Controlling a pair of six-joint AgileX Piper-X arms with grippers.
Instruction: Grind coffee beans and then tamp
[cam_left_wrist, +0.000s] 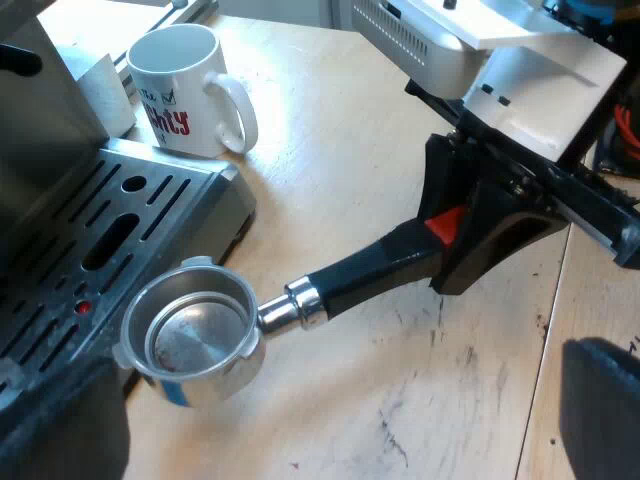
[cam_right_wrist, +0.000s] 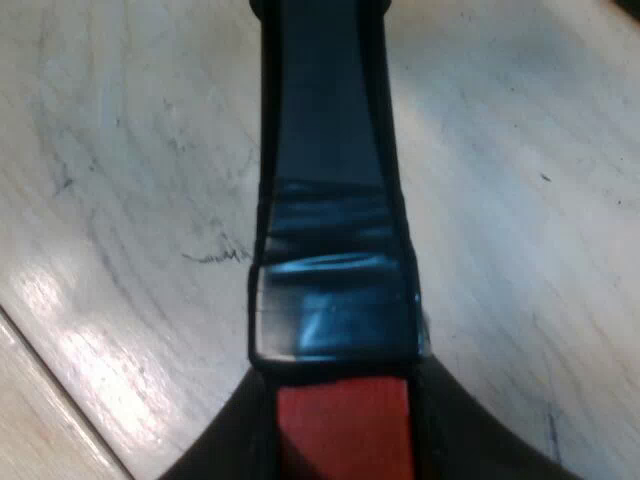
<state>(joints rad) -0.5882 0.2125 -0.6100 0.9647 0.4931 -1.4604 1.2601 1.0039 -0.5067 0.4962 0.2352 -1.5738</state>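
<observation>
Carrying an empty holder (cam_left_wrist: 200, 335) to be filled is, as I judge it, the step in hand, since its basket shows bare metal and no grounds. Seen from the left wrist, the left tool (cam_left_wrist: 330, 425) hangs with its fingers (cam_left_wrist: 600, 410) spread wide and nothing between them, over the wooden surface (cam_left_wrist: 380, 120) near the basket. The basket sits just beside the corner of the drip tray (cam_left_wrist: 110, 230) of the espresso machine (cam_left_wrist: 40, 110), with the mug (cam_left_wrist: 185, 85) beyond the tray; whether the basket rests on the surface or hovers just above it I cannot tell. The dark handle (cam_left_wrist: 370, 270) runs from the basket to the right tool (cam_left_wrist: 480, 225), which is clamped around it at the red end (cam_left_wrist: 447, 225). From the right wrist, the handle lies between that tool's fingers, seemingly squeezed tight just ahead of the red. To do this well, the right tool should grip firmly so the heavy basket end cannot droop or twist, hold the basket level, and swing it clear of the tray's corner.
</observation>
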